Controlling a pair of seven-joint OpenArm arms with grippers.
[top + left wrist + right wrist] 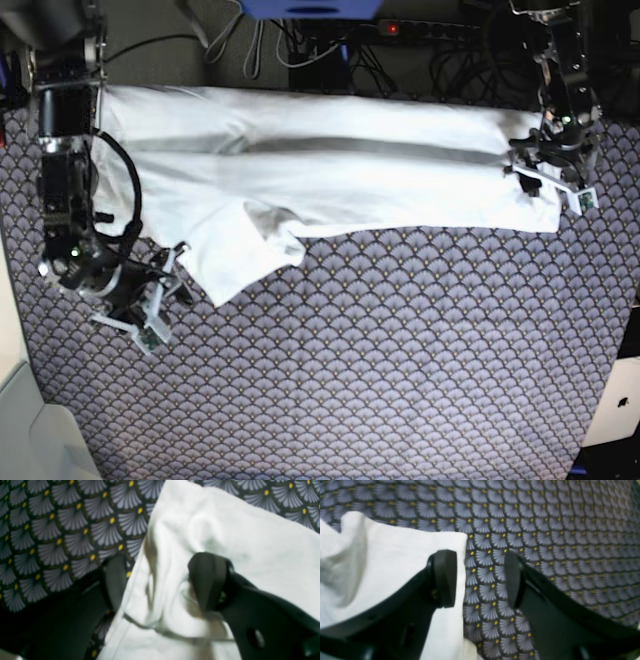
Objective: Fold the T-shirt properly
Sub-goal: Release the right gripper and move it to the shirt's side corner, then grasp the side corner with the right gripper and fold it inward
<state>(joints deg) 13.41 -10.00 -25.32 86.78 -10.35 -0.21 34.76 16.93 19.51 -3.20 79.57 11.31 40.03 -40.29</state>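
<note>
The white T-shirt [330, 170] lies spread along the back of the table, with one sleeve [240, 265] hanging toward the front left. My left gripper [535, 175] is at the shirt's right end. In the left wrist view it [161, 582] is open and straddles a raised, rumpled edge of the shirt [237, 530], one finger [207, 580] on the cloth and the other over the table cover. My right gripper [165, 285] is by the sleeve. In the right wrist view it [478, 580] is open, one finger [445, 577] over the shirt's corner [395, 562].
A dark table cover with a grey fan pattern and yellow dots [400, 350] covers the table. Cables and a power strip [400, 30] lie behind the back edge. A white surface [30, 430] stands at the front left corner.
</note>
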